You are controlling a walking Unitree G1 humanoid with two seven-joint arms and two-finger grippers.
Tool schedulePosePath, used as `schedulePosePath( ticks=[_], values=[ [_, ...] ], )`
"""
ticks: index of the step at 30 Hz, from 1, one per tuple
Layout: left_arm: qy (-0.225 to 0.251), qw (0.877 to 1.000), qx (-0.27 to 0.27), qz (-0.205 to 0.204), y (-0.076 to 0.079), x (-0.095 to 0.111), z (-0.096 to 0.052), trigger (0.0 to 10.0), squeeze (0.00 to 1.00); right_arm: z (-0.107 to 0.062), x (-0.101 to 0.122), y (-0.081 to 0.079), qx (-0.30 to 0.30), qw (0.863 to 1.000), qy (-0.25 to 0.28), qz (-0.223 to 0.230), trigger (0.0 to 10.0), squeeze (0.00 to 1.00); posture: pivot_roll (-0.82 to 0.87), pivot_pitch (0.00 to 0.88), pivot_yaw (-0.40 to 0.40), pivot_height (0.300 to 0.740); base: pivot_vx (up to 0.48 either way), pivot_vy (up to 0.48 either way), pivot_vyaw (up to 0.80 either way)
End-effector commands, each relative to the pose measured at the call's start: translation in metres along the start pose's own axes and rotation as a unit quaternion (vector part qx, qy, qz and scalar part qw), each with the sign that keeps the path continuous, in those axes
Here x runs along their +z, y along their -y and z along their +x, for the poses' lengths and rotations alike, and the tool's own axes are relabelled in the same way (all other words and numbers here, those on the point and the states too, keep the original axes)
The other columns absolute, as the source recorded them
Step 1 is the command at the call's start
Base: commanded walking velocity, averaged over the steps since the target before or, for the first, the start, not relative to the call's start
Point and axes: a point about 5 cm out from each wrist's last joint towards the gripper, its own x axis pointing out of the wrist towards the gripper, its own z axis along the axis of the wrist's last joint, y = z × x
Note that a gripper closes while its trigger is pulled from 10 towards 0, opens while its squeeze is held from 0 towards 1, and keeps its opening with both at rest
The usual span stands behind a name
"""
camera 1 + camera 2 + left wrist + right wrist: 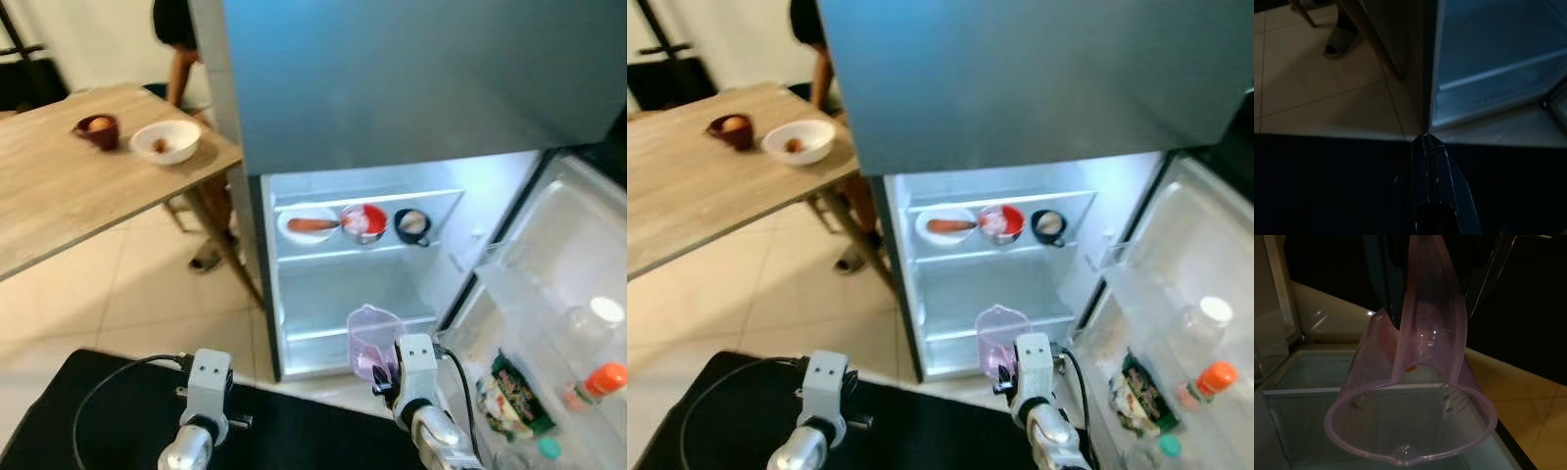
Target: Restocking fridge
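Halfway, probably: three dishes [362, 223] are shelved in the fridge [411, 274] already. The pink jug [373, 338] is clamped by the right gripper [387, 372], not yet shelved. Left gripper [1429, 147] is pressed together, idle; a bowl and a cup [165, 140] are left on the table [59, 206].

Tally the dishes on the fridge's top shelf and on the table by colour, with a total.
White: 2, plate on the shelf, bowl on the table
Red: 1, bowl on the shelf
Dark blue: 1, cup on the shelf
Maroon: 1, cup on the table
Total: 5
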Motion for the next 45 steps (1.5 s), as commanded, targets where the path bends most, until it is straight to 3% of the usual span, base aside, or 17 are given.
schedulePosePath(
  ticks=[1, 11, 45],
  values=[
    [-0.007, 1.0, 0.004, -0.003, -0.0029, -0.0018, -0.0007, 10.0, 0.0, -0.0013, -0.0028, 0.0002, -0.002, 1.0, -0.004, 0.001, 10.0, 0.0, -0.1, 0.081, 0.002, 0.74, -0.266, 0.0, 0.0],
    [-0.006, 1.0, 0.006, -0.006, -0.0028, -0.0015, -0.0008, 10.0, 0.0, -0.0012, -0.0028, 0.0009, -0.001, 1.0, -0.007, -0.001, 10.0, 0.0, -0.1, 0.084, 0.002, 0.74, -0.252, 0.0, 0.0],
    [-0.009, 0.999, 0.027, -0.016, -0.0068, 0.0022, 0.0026, 10.0, 0.0, 0.0, -0.002, 0.0, 0.002, 1.0, -0.011, -0.006, 10.0, 0.0, -0.09, 0.108, 0.001, 0.74, 0.0, 0.0, 0.0]
  ],
)
